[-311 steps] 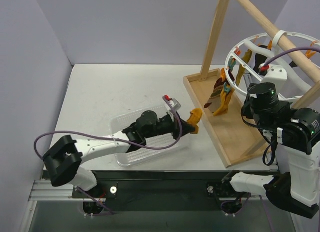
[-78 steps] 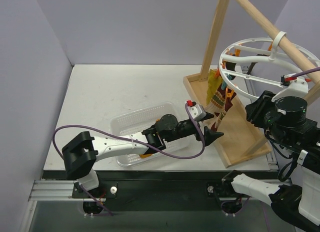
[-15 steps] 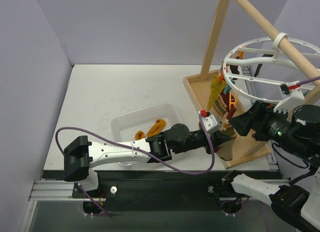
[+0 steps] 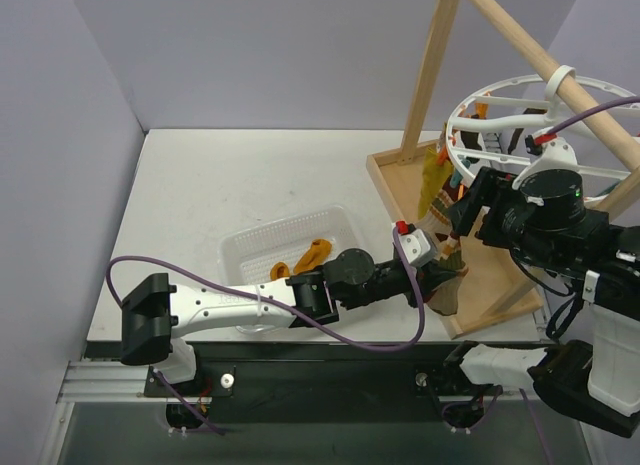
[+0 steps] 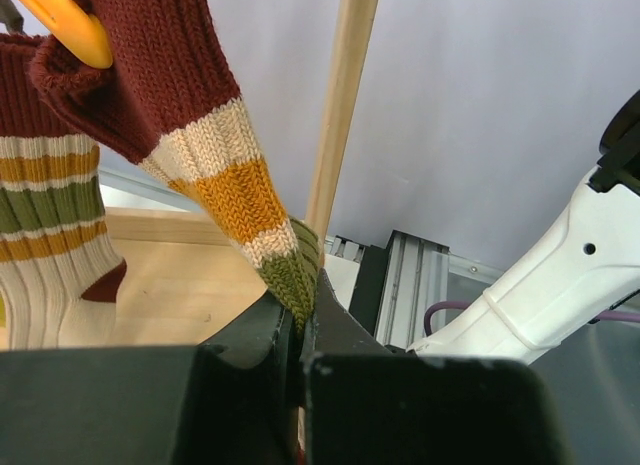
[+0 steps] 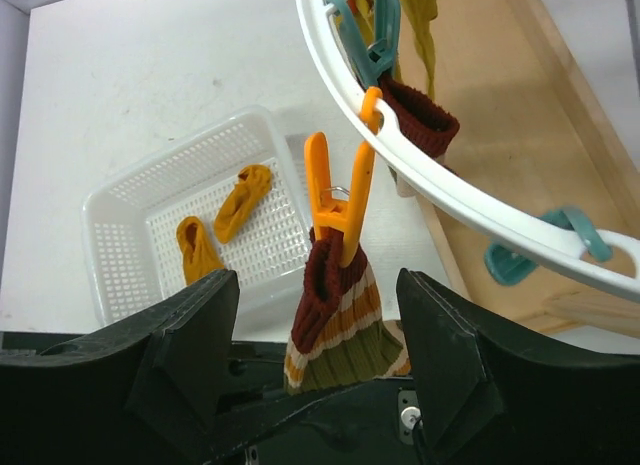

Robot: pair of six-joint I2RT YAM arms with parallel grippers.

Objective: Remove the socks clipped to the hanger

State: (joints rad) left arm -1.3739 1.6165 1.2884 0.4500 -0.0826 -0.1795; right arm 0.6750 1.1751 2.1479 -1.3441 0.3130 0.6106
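A striped sock (image 5: pixel 225 175) in maroon, cream, orange and olive hangs from an orange clip (image 6: pixel 335 200) on the white hanger ring (image 6: pixel 470 210). My left gripper (image 5: pixel 300 310) is shut on the sock's olive middle band, also seen from above (image 4: pixel 447 277). My right gripper (image 6: pixel 318 295) is open, its fingers standing apart on either side of the orange clip and the sock's cuff without touching them. A second maroon-cuffed sock (image 6: pixel 420 120) hangs beside a teal clip (image 6: pixel 368 45). Two mustard socks (image 6: pixel 243 200) lie in the basket.
The white mesh basket (image 4: pixel 240 247) sits left of the wooden base board (image 4: pixel 490 275). The wooden pole frame (image 4: pixel 430 65) carries the hanger (image 4: pixel 500 90). Another teal clip (image 6: pixel 520 255) hangs free on the ring. More socks (image 4: pixel 435 180) dangle above the board.
My right gripper has moved toward the ring, and its fingers have opened around the orange clip. The left gripper keeps its hold on the striped sock.
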